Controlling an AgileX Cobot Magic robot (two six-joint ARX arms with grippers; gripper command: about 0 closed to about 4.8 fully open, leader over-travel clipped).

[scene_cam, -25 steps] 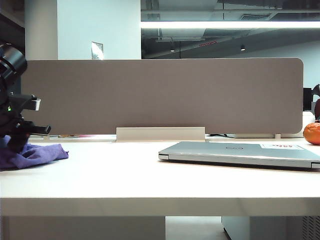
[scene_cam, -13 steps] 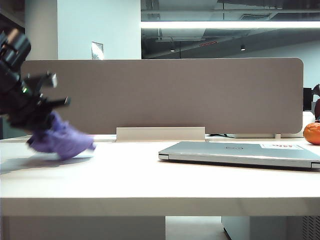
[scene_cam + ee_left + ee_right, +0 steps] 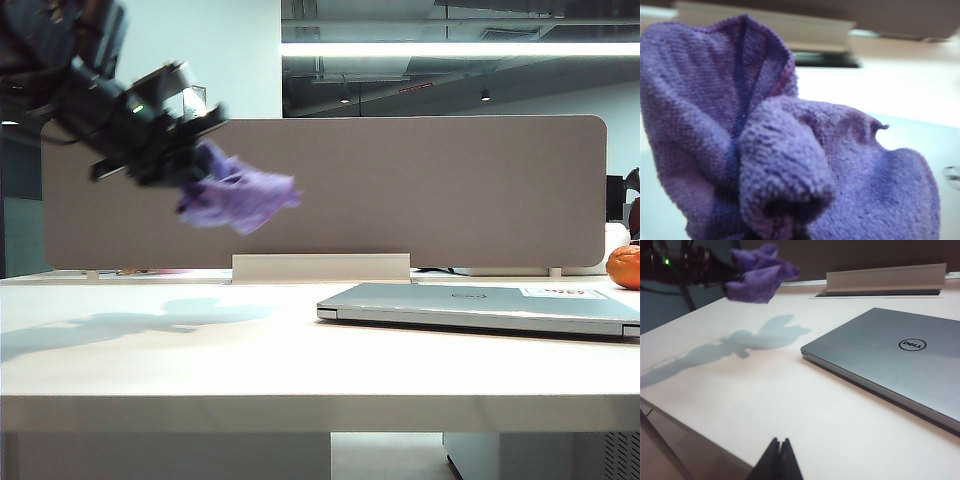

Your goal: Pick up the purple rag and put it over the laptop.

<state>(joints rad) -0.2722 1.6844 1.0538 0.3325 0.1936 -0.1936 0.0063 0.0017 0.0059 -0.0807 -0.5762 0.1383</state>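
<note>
Left hand (image 3: 190,155): clamped on the purple rag (image 3: 238,200), carrying it high above the tabletop's (image 3: 200,350) left part, clear for travel.
Right hand (image 3: 778,460): closed, empty, near front edge.
Laptop (image 3: 480,305): shut flat toward the right edge, uncovered.

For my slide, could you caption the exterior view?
Left gripper carries the purple rag above the table toward the laptop.

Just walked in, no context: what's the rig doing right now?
The left gripper is shut on the purple rag and holds it in the air over the left part of the table, with nothing under it but its shadow. The laptop lies closed on the right, uncovered; the rag is not over it yet. The right gripper is shut and empty, low near the table's front edge. An orange thing sits far right.
</note>
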